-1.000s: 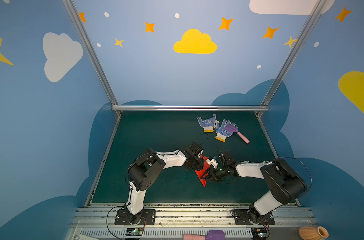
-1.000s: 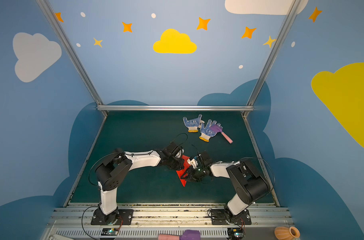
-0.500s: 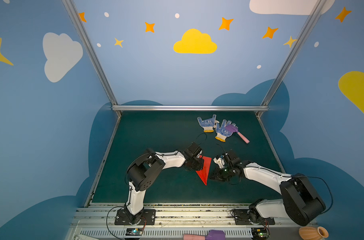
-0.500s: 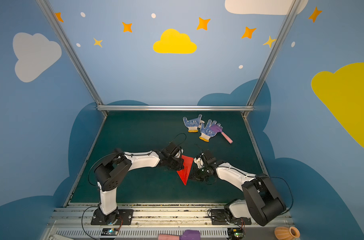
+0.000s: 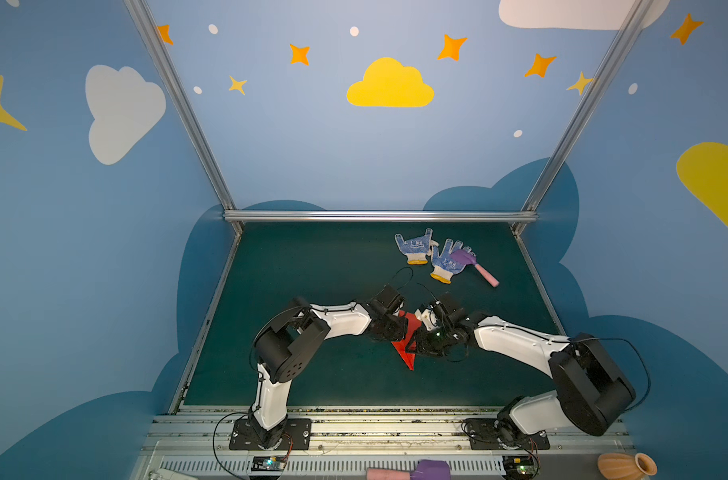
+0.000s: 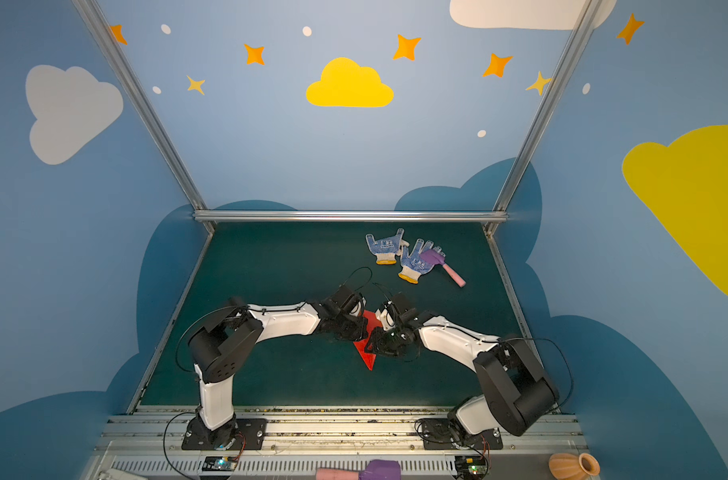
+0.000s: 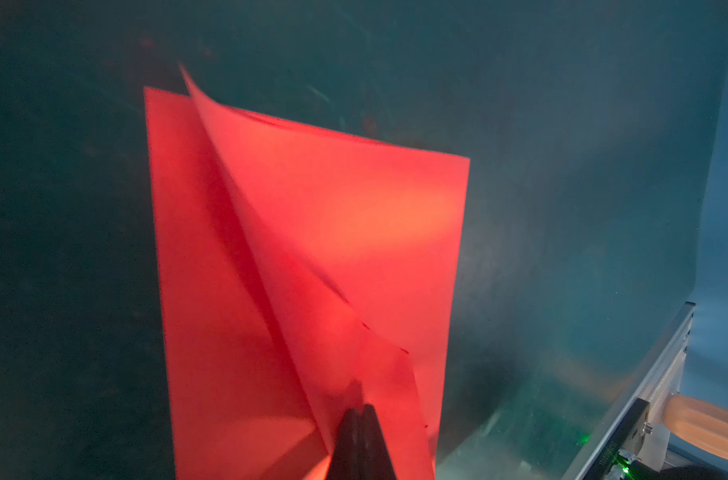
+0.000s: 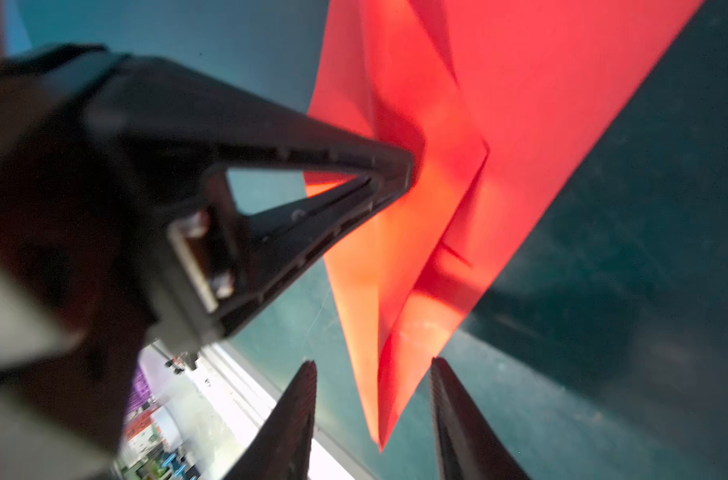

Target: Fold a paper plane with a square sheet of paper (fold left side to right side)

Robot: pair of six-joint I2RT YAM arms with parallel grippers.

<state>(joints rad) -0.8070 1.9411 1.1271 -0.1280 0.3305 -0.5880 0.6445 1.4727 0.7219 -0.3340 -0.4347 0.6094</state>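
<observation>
The square sheet of paper [image 5: 404,348] is bright red and folded into a pointed dart, the paper plane, with its tip toward the table's front in both top views [image 6: 365,354]. My left gripper [image 7: 360,409] is shut on a raised creased layer of the paper [image 7: 312,216]. In the right wrist view its black fingers [image 8: 395,170] pinch that fold. My right gripper [image 8: 372,365] is open. The paper's pointed end [image 8: 395,374] lies between its two fingertips with a gap on each side. In a top view the right gripper [image 5: 416,345] covers the paper's right edge.
Two blue-dotted white gloves [image 5: 414,248] [image 5: 447,262] and a purple-and-pink toy shovel [image 5: 476,266] lie at the back right. An orange vase [image 5: 626,465] and a second toy shovel [image 5: 412,473] sit past the front rail. Metal frame posts bound the green mat [image 5: 312,270].
My right gripper pulled away to the right of the paper half a second ago and has come back onto its right edge. The left gripper has stayed shut on the paper.
</observation>
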